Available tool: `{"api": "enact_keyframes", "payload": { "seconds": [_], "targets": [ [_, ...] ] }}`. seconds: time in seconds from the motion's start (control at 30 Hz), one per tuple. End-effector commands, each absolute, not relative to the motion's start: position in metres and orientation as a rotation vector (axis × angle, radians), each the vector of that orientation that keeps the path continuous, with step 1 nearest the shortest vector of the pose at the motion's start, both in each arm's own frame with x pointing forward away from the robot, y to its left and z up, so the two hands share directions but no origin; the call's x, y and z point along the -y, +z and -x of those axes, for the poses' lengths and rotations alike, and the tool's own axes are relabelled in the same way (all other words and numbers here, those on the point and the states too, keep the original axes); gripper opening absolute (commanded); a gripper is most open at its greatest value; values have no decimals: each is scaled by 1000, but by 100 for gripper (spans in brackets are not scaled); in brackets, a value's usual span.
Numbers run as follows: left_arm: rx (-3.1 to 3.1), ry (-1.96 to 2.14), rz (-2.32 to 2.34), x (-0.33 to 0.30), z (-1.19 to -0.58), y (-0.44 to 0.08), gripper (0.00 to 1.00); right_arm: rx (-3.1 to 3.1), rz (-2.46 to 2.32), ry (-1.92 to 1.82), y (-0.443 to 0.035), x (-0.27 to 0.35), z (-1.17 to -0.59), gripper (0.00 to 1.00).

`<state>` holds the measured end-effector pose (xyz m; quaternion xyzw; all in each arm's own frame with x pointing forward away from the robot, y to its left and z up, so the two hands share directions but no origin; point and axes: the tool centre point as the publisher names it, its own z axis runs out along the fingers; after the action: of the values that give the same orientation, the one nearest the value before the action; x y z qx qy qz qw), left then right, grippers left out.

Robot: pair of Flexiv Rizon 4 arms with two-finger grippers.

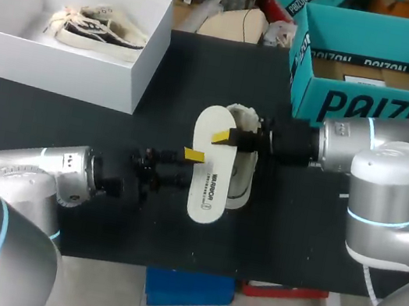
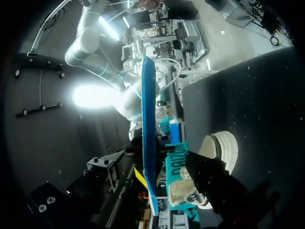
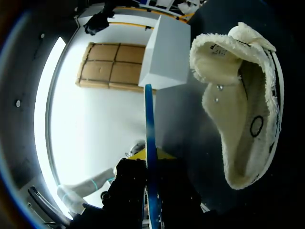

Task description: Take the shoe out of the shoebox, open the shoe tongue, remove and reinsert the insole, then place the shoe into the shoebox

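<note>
The white insole (image 1: 208, 177) with a blue underside is held up over the table's middle, seen edge-on in both wrist views (image 2: 148, 119) (image 3: 150, 133). My right gripper (image 1: 233, 136) (image 3: 151, 191) is shut on its upper end. My left gripper (image 1: 192, 157) is open around its left edge, one yellow fingertip (image 2: 139, 177) close beside the insole and the other finger well apart from it. The cream fleece-lined shoe (image 1: 244, 177) (image 2: 219, 148) (image 3: 238, 95) stands upright on the black table, just right of the insole. The white shoebox (image 1: 146, 56) (image 3: 167, 52) stands at the back left.
A second black and cream shoe (image 1: 99, 30) lies inside the white shoebox. A teal cardboard box (image 1: 379, 105) stands at the back right, close behind my right arm. Bare black tabletop lies between the shoebox and the insole.
</note>
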<state>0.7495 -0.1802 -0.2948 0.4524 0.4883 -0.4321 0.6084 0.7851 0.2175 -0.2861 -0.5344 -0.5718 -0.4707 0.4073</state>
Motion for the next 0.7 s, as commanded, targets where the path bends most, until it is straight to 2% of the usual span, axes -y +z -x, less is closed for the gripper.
{"api": "enact_keyframes", "payload": {
  "seconds": [0.03,0.2,0.3,0.43,0.57,0.7],
  "targets": [
    [-1126,-978,-1064,194,-757,-296,80,1443,1349,-1184,-286,-218,-785,0],
    [-1130,-961,-1058,196,-768,-296,76,1443,1349,-1184,-286,-218,-785,0],
    [-1136,-950,-1044,197,-774,-296,69,1443,1349,-1184,-286,-218,-785,0],
    [-1139,-949,-1031,199,-778,-297,69,1443,1349,-1184,-286,-218,-785,0],
    [-1134,-950,-1024,200,-780,-297,50,1443,1349,-1184,-286,-218,-785,0],
    [-1118,-948,-1020,202,-780,-295,43,1443,1349,-1184,-286,-218,-785,0]
  ]
}}
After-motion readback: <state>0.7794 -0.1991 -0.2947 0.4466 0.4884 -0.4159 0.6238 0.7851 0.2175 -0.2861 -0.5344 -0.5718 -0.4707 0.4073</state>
